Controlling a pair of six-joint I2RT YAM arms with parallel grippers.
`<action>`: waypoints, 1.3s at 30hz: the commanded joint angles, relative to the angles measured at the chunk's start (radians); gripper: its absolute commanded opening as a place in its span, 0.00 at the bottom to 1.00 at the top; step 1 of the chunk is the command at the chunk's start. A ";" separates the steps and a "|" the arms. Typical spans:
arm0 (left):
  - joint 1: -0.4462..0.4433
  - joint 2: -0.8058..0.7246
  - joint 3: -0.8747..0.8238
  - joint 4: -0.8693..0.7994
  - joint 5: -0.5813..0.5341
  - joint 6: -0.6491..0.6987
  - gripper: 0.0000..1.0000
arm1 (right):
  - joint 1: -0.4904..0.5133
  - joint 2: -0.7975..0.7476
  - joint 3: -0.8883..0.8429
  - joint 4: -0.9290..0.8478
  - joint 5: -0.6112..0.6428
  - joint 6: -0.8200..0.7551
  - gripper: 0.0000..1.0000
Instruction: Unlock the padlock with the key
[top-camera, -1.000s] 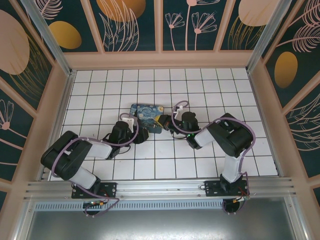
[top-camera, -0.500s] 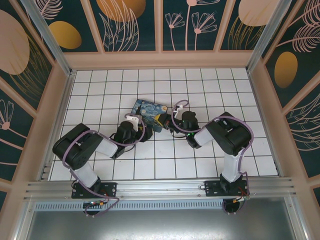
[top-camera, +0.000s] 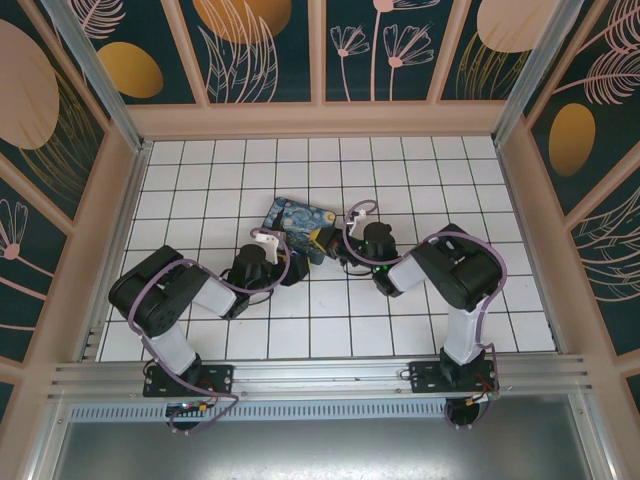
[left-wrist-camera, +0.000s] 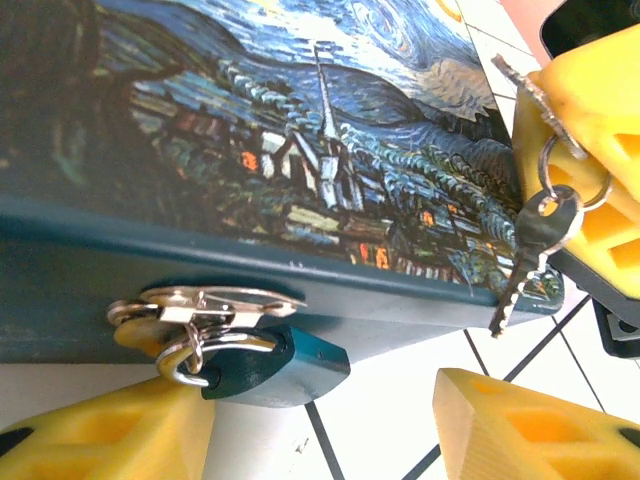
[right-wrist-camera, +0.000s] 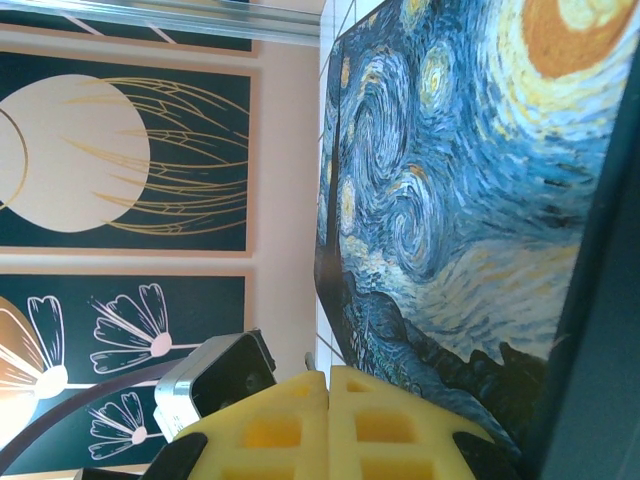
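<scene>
The padlock (left-wrist-camera: 272, 366), a small teal body with a silvery shackle, hangs from the metal hasp (left-wrist-camera: 205, 304) on the side of the painted box (left-wrist-camera: 300, 150). My left gripper (left-wrist-camera: 320, 440) is open, with the padlock low between its yellow fingers (left-wrist-camera: 100, 440), close to the left one. My right gripper (left-wrist-camera: 560, 110) is shut on the key (left-wrist-camera: 524, 84), whose blade sticks out toward the box. A second key (left-wrist-camera: 527, 255) dangles from its ring. In the right wrist view the right gripper (right-wrist-camera: 328, 420) is shut, with a thin metal tip (right-wrist-camera: 309, 359) poking out.
The box (top-camera: 298, 227) lies tilted on the white tiled floor (top-camera: 400, 320), between my left gripper (top-camera: 285, 268) and right gripper (top-camera: 338, 243). Patterned walls (top-camera: 320, 110) enclose the floor on three sides.
Over the last second the box turned slightly clockwise and my left arm swung in closer to it. In the last half second almost nothing moved.
</scene>
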 joint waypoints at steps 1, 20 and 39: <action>-0.006 0.032 -0.016 0.105 0.022 -0.054 0.61 | -0.008 0.030 0.007 -0.014 -0.003 0.006 0.00; 0.006 0.084 -0.100 0.357 0.075 -0.234 0.62 | -0.007 0.023 0.011 -0.019 0.000 0.008 0.00; 0.013 0.159 -0.059 0.314 -0.016 -0.270 0.62 | -0.003 0.020 0.014 -0.019 0.004 0.013 0.00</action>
